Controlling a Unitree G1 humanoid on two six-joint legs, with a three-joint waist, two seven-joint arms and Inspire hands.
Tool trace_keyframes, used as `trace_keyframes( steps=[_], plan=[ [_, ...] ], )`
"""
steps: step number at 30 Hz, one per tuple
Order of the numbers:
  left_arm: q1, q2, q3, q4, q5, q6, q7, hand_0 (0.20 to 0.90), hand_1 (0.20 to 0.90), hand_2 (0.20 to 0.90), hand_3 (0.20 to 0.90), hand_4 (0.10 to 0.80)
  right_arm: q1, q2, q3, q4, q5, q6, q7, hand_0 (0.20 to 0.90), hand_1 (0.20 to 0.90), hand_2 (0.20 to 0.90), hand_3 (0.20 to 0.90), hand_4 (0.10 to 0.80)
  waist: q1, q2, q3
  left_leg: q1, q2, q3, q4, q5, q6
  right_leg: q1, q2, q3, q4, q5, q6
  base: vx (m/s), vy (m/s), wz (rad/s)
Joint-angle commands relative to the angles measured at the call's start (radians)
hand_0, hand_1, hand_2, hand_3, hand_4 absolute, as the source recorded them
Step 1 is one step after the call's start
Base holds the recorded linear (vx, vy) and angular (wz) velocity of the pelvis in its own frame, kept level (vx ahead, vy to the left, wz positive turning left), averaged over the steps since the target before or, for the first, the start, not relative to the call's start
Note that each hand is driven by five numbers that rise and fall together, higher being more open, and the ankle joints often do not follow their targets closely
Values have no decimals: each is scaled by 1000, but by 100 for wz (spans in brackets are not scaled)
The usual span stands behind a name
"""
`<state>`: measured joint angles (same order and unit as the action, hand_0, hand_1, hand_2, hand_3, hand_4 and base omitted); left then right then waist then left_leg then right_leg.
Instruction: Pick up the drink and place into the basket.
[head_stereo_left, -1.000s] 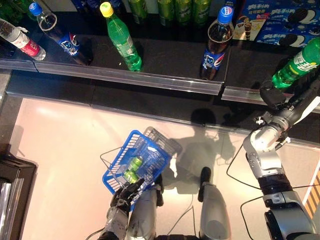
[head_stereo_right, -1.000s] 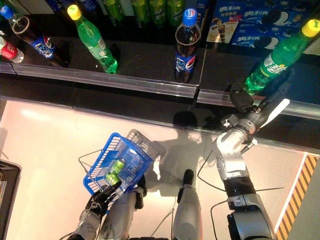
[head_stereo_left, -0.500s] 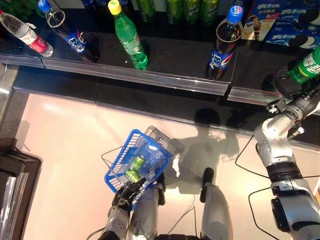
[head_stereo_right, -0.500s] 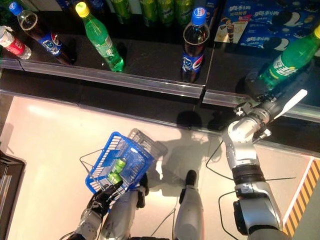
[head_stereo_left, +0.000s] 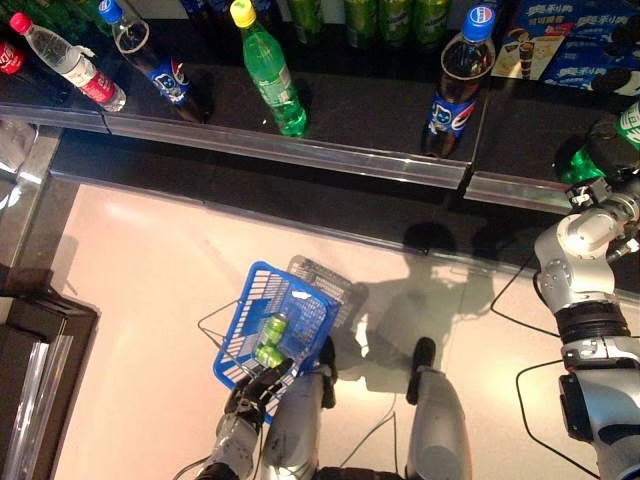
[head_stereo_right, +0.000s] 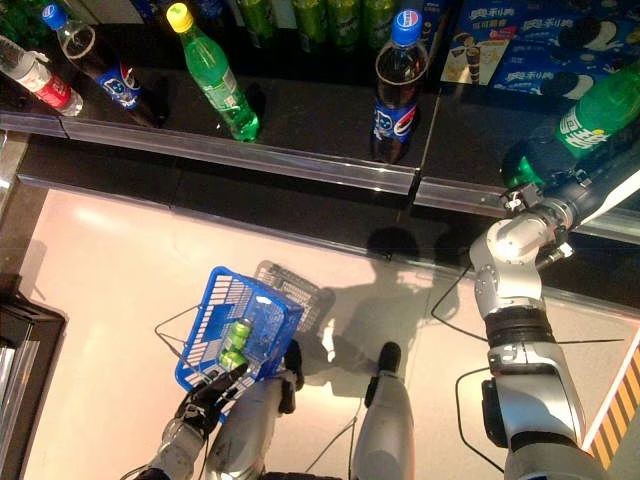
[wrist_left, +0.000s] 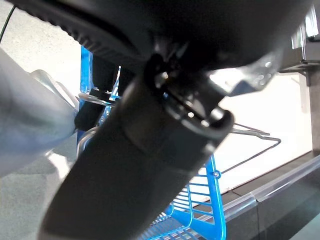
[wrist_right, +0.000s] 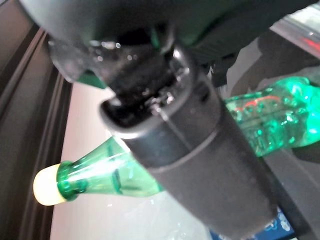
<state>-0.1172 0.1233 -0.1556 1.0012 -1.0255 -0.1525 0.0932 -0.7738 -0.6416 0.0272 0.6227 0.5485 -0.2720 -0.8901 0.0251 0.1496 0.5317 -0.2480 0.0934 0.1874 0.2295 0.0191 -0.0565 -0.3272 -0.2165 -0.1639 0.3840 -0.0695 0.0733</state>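
Note:
A green drink bottle (head_stereo_right: 592, 112) with a pale yellow cap (wrist_right: 44, 186) leans at the shelf's right end. My right hand (head_stereo_right: 553, 178) is open around its lower body, and in the right wrist view the thumb (wrist_right: 200, 145) lies across the bottle (wrist_right: 107, 177). Down by my legs, a blue basket (head_stereo_left: 250, 312) hangs tilted with two green cans (head_stereo_left: 268, 340) inside. At its near edge my left hand (head_stereo_left: 252, 388) has its fingers curled on the basket's rim and wire handle (wrist_left: 250, 150).
A dark shelf with a metal front rail (head_stereo_left: 300, 155) runs across the top. It carries a cola bottle (head_stereo_left: 458, 80), a green bottle (head_stereo_left: 268, 70), another cola bottle (head_stereo_left: 150, 55) and a water bottle (head_stereo_left: 75, 65). Blue snack boxes (head_stereo_left: 575, 40) stand behind. A dark cabinet (head_stereo_left: 25, 370) stands at the left.
The camera has shifted. My right arm has swung to the right and straightened up, the hand still at the green bottle. The basket and my left hand are as before.

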Motion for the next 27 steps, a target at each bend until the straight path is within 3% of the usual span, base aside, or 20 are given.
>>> trace_keyframes(
  steps=[1,20,25,27],
  plan=[
    [86,92,-38,-59,-22,-70,-16,300,300,300,200,100,-137,-149,8,-33,-10,-89,38,300,300,300,200,100,15,-12,-44,-56,9,-67,163,3,-38,30,-7,-66,-37,9,-37,0,0,0],
    [102,128,-30,-106,-57,-84,-37,300,300,300,200,100,-222,-253,64,90,27,-83,127,300,300,300,200,100,33,-9,-37,-94,9,-75,223,14,-38,5,-4,-79,29,-25,-58,-18,5,4],
    [118,136,-3,-144,-87,-136,-50,300,300,300,200,100,-163,-251,27,-1,30,-119,163,300,300,300,200,100,26,-16,-42,-100,19,-74,263,14,-42,12,-2,-79,59,-45,-66,-19,52,4],
    [133,139,42,-205,-90,-169,-57,300,300,300,200,100,-53,-220,-32,-197,9,-117,214,300,300,300,200,100,12,-27,-53,-94,31,-63,282,16,-43,29,1,-74,70,-57,-69,18,72,-1]
  ],
)
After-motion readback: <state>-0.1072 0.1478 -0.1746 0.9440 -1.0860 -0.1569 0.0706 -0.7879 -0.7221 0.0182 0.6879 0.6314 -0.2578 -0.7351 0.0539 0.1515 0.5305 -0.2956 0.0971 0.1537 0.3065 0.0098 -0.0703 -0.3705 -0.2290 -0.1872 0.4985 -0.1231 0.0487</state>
